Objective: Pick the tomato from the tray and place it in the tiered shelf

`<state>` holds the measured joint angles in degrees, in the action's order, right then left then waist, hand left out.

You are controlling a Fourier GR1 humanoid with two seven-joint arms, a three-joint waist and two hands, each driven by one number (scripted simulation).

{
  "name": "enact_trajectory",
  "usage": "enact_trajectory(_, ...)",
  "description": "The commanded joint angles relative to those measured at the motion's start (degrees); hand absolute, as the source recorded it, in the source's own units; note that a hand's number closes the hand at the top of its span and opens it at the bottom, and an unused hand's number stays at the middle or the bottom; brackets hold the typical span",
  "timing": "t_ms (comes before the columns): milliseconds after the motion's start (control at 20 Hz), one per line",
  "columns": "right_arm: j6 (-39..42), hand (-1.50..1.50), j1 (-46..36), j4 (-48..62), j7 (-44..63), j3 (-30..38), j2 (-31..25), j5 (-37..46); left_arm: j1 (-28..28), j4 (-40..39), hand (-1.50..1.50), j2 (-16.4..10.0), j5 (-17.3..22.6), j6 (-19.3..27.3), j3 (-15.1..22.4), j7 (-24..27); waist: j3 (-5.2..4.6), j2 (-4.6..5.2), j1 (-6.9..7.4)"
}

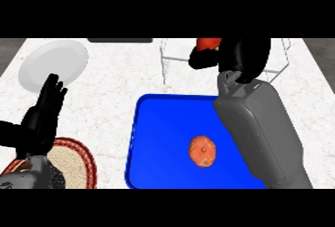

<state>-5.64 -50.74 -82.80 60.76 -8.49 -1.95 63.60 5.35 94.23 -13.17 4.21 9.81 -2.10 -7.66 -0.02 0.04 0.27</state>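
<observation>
Over the tiered shelf (169, 57) by the desk's (118, 102) far edge, the right hand (239, 53) curls round the tomato (208, 43), probably light, smooth, easily bruised, best cupped about its middle.

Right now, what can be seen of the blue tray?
The blue tray is a glossy, plastic-looking rectangle with rounded corners and a low raised rim, lying flat on the white counter near the middle of the view. One round orange-red fruit lies on it, right of centre. The right forearm hides its right edge; its near edge is out of view.
</observation>
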Motion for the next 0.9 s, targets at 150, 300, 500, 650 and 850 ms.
enact_trajectory(150, -12.6, 1.5, -0.8, 14.3, -8.6, 8.2, -1.7, -0.7, 0.9, -1.5, 0.0, 1.9, -1.8, 0.9, 0.8, 1.1, 0.02, 0.25, 0.46)
enact_trajectory(300, -16.0, 1.5, -1.5, 18.1, -11.4, 9.4, -1.4, -0.9, -2.4, 0.6, 0.0, 3.1, -2.3, 1.0, 1.3, 2.1, 0.02, 0.12, 0.45)
enact_trajectory(500, -18.9, 1.5, -3.3, 23.2, -14.8, 10.2, -0.9, -1.6, 1.2, -5.1, 0.0, 3.1, -2.8, 0.5, 0.0, 3.5, 0.0, 0.13, 0.14)
enact_trajectory(650, -21.7, 1.5, -3.4, 29.6, -20.7, 12.4, -2.8, -3.9, -1.7, 2.3, 0.0, -0.5, 0.2, -2.8, -2.0, -0.6, 0.03, 0.14, 0.68)
enact_trajectory(850, -30.6, 1.5, -9.1, 36.1, -19.6, 18.5, -2.8, -5.8, -2.0, 3.0, 0.0, 3.5, -2.9, 0.1, 1.9, -0.2, 0.05, 0.39, 1.34)
